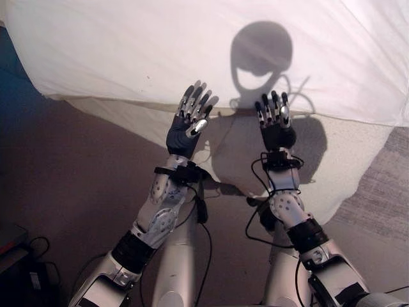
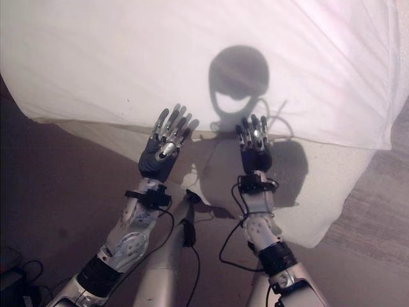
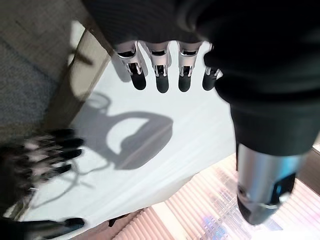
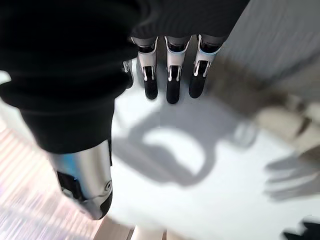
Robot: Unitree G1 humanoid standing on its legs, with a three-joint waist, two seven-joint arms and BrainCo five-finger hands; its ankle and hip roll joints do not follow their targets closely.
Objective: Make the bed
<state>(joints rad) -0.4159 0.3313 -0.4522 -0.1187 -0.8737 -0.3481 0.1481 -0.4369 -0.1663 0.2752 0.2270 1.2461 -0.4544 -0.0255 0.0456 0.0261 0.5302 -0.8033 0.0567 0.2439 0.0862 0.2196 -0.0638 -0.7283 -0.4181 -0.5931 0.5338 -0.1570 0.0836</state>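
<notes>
Nearest the robot lies the brownish carpet (image 1: 77, 185), and on it, at the lower left corner of the left eye view, sits a dark box-like thing (image 1: 13, 240) whose make cannot be told. Beyond the carpet both arms reach forward side by side. The left hand (image 1: 185, 131) is raised with its palm up and its fingers (image 1: 195, 102) straight and slightly fanned, the thumb set apart, holding nothing; its own wrist view shows the same fingers in a straight row above the white cover. The right hand (image 1: 276, 131) is lifted the same way just beside it, fingers (image 1: 273, 107) straight and close together, likewise holding nothing, and its wrist view shows them in a straight row over the white cloth. The two hands stand apart from each other, both in front of the near edge of the bed. Under them the beige mattress side (image 1: 345, 166) slopes down to the floor, and a grey patch of rug (image 1: 383, 185) shows at the right. Farther on, the white duvet (image 1: 128, 45) covers the bed top across the whole width of the view, fairly smooth with a few soft creases toward the right, its lower hem lying along the mattress edge just past the fingertips. No writing, label or brand mark can be read anywhere on the bedding or the floor.
</notes>
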